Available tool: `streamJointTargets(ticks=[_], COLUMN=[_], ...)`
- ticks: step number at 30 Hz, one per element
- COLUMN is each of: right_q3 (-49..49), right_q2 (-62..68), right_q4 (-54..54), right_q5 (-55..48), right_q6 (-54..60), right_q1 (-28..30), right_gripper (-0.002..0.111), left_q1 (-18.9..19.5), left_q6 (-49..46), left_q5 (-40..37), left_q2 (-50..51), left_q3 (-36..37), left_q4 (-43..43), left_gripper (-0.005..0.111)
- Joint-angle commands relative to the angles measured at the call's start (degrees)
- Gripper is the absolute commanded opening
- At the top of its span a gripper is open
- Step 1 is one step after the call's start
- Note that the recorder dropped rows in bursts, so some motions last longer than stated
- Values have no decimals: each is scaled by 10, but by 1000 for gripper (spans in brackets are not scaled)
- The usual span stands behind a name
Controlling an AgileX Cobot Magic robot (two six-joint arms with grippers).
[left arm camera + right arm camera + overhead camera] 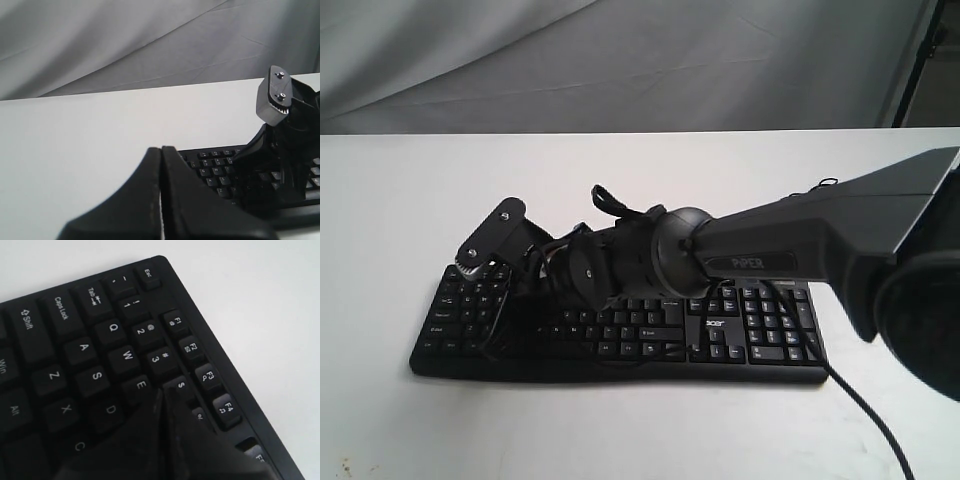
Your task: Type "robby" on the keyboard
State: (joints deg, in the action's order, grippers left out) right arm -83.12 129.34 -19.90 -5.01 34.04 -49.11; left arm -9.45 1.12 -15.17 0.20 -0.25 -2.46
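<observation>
The black keyboard (740, 335) lies flat on the white table, acer logo near its number pad. My right arm reaches across the middle to its left end. The right gripper (164, 391) is shut with nothing held, its joined tips low over the key row between E and the 4 key; touch cannot be told. In the exterior view the right gripper (508, 292) is dark against the keys. The left gripper (161, 148) is shut and empty, off the keyboard's (215, 170) left end over bare table. It does not show in the exterior view.
A thin black cable (870, 415) runs from my right arm over the keyboard's right end toward the table's front. The white table (420, 200) spreads around the keyboard. A grey cloth backdrop (620, 60) hangs behind the far edge.
</observation>
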Motion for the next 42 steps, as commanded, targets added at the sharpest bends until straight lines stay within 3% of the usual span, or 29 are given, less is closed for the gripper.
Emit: streamJointTargets(ticks=[1,5,11,17,42], right_q3=[-3,28,152,217,226], right_q2=[-26,-72,-156,-170,-133], right_q4=[17,20,20,18,23], right_q5=[2,-2,29,60,108], right_q6=[4,2,1,2,3], right_q1=[10,25,53,57,57], right_gripper=[0,0,0,0,0], left_q1=[-4,-4,-4,-4,-4], left_q6=[2,2,2,2,2], left_q5=[4,4,4,4,4], left_q2=[-2,-2,-2,-2,-2], left_q3=[2,2,2,2,2], left_q4=[-3,-3,-3,-3,-3], left_gripper=[0,0,0,0,0])
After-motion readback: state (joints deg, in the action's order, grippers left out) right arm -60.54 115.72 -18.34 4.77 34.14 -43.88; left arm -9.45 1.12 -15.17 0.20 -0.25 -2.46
